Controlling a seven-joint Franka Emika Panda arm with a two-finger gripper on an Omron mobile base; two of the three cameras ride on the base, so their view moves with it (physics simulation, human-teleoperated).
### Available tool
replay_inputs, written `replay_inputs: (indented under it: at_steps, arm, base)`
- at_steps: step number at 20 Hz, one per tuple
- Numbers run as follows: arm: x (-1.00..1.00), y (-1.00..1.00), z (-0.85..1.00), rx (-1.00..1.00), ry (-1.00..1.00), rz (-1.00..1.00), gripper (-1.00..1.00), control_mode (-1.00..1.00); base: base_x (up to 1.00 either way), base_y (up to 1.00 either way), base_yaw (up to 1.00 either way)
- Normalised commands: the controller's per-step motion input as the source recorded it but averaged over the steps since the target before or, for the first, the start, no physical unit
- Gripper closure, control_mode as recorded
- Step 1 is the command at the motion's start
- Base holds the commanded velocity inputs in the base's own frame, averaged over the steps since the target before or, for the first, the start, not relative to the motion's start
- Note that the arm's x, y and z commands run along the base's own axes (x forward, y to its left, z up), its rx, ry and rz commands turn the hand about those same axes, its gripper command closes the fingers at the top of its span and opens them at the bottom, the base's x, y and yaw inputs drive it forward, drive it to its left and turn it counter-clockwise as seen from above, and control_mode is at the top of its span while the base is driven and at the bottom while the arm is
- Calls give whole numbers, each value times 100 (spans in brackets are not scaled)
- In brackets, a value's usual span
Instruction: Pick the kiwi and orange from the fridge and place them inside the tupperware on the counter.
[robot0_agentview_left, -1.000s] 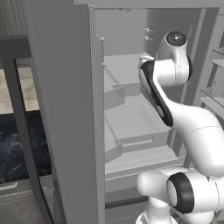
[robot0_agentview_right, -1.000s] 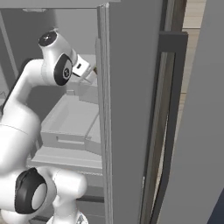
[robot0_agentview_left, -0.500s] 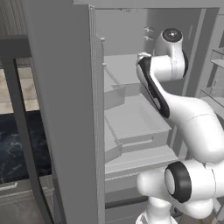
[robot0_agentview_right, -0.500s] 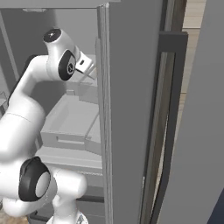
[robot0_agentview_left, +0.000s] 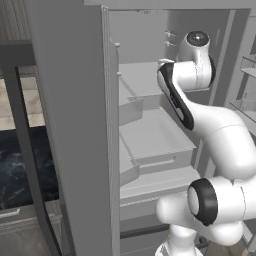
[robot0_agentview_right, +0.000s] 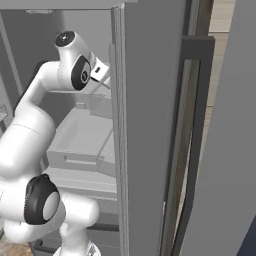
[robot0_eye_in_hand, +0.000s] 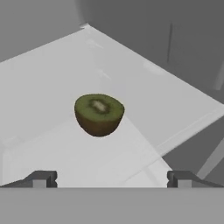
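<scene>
The fridge stands open, its pale grey shelves and drawers showing in both base views, and the white arm reaches up into its upper part. In the hand view the kiwi is a cut half, brown-green skin below and the green cut face with a pale core turned up and toward the camera. It rests on a pale grey shelf of the fridge, roughly mid-shelf, away from the back corner where the two grey inner walls meet and back from the shelf's front edge.

The tool is spread wide: its two dark fingertips stand far apart at the bottom of the hand view, with nothing between them. The kiwi lies ahead of them, apart from both tips and nearer the left-hand one in that view.

In the left base view a strip of black marbled tabletop shows past the open fridge door. No brand, label or writing can be read on any surface.
</scene>
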Motion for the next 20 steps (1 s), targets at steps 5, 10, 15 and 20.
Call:
replay_inputs:
  at_steps: [5, 10, 15, 20]
  arm:
    - [2, -17, 0, 0, 0, 0, -100, -100]
    - [15, -9, 0, 0, 0, 0, -100, -100]
    - [30, 0, 0, 0, 0, 0, -100, -100]
    - [29, 0, 0, 0, 2, 0, -100, -100]
  base:
    - [0, 0, 0]
    - [0, 0, 0]
    - [0, 0, 0]
    - [0, 0, 0]
